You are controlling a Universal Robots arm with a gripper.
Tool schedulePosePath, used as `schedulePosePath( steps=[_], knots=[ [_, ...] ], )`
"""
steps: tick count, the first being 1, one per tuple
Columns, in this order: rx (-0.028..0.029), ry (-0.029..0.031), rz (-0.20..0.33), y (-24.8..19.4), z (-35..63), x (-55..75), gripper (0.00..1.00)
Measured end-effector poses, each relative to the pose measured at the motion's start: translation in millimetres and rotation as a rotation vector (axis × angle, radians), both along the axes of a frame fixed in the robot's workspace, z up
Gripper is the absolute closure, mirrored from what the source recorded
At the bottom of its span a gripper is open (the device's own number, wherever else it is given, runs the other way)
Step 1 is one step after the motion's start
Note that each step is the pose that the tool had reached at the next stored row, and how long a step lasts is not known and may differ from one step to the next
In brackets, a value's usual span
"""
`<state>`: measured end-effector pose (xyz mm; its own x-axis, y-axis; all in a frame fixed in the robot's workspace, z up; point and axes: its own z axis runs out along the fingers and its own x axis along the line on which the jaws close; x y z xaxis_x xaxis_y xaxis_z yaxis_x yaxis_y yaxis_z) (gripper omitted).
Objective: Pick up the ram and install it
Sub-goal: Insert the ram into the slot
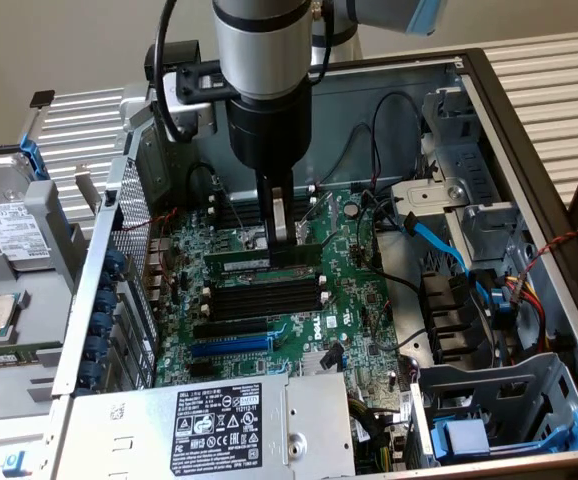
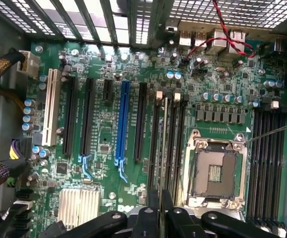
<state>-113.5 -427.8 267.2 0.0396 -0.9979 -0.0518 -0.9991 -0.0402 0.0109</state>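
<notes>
The ram (image 1: pixel 261 260) is a long green stick standing on edge, and my gripper (image 1: pixel 281 238) is shut on its middle. It hangs level just over the nearer bank of black memory slots (image 1: pixel 267 297), parallel to them. In the wrist view the ram (image 2: pixel 164 144) shows edge-on as a thin line running out from between my fingers (image 2: pixel 148 220), and it lies along the black slots (image 2: pixel 176 148) with white end clips. I cannot tell whether it touches a slot. The CPU socket (image 2: pixel 215 171) lies beside those slots.
A blue expansion slot (image 1: pixel 231 345) (image 2: pixel 122 124) lies on the near side of the memory slots. The power supply (image 1: pixel 219 420) sits at the case's near edge, with a drive cage (image 1: pixel 499 420) and a blue cable (image 1: pixel 439 245) on the exterior view's right. A hard drive (image 1: pixel 9 230) lies outside the case.
</notes>
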Motion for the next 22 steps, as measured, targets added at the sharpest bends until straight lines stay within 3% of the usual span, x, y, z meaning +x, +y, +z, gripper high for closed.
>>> schedulePosePath(
  steps=[8, 22],
  knots=[
    [0.0002, -0.0001, 0.0, 0.0, -14.2, 0.1, 0.86],
    [0.0017, -0.0001, 0.0, 0.0, -21.7, -1.6, 0.86]
  ],
)
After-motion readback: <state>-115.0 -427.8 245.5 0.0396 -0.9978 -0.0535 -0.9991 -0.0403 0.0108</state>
